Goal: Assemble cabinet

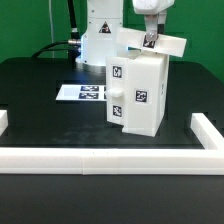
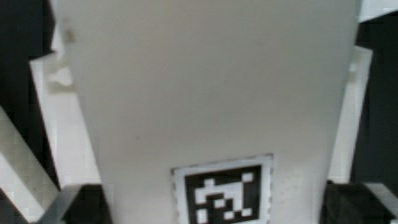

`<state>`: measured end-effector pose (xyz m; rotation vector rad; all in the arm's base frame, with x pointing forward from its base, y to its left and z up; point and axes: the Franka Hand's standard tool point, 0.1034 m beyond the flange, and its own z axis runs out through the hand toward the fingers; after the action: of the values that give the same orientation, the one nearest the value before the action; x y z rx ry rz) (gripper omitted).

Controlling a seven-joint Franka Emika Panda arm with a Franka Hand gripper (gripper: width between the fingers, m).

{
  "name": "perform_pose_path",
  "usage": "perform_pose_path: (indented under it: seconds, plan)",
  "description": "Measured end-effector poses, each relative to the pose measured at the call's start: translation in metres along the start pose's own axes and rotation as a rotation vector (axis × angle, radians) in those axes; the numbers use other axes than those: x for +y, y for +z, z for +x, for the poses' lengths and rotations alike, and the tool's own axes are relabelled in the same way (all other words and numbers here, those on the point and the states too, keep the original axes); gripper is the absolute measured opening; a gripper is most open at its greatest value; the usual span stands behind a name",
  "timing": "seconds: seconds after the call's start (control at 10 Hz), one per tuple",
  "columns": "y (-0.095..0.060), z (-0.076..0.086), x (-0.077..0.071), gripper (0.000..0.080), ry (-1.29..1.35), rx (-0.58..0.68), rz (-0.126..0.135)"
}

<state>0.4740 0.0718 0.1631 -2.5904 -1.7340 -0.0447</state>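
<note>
A low white rail (image 1: 100, 160) runs along the near edge of the black bench (image 1: 40, 110), with short side rails running back at the exterior view's left and right. Behind it, near the middle of the bench, the cabinet (image 1: 140, 95) stands upright, a tall white box with black-and-white tags on the faces turned to the camera. A white panel (image 1: 150, 42) lies tilted across its top, jutting out on both sides. The pincer (image 1: 150, 40) comes down from above onto that panel, its fingers partly open and set either side of the panel; whether they press it firmly cannot be told. In the wrist view the panel fills the picture as a broad white face with one tag (image 2: 226, 190), dark fingertips (image 2: 63, 205) flanking its lower corners. Farther back, to the left, the marker board (image 1: 85, 92) lies flat on the bench before the arm's white base (image 1: 100, 40).
</note>
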Motion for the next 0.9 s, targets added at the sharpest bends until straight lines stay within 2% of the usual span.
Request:
perform_pose_path:
  seconds: [0.4, 0.9]
  plan:
    - [0.000, 0.004, -0.001, 0.0553, 0.349, 0.010, 0.002]
    - [0.000, 0.023, -0.007, 0.0554, 0.736, 0.016, 0.008]
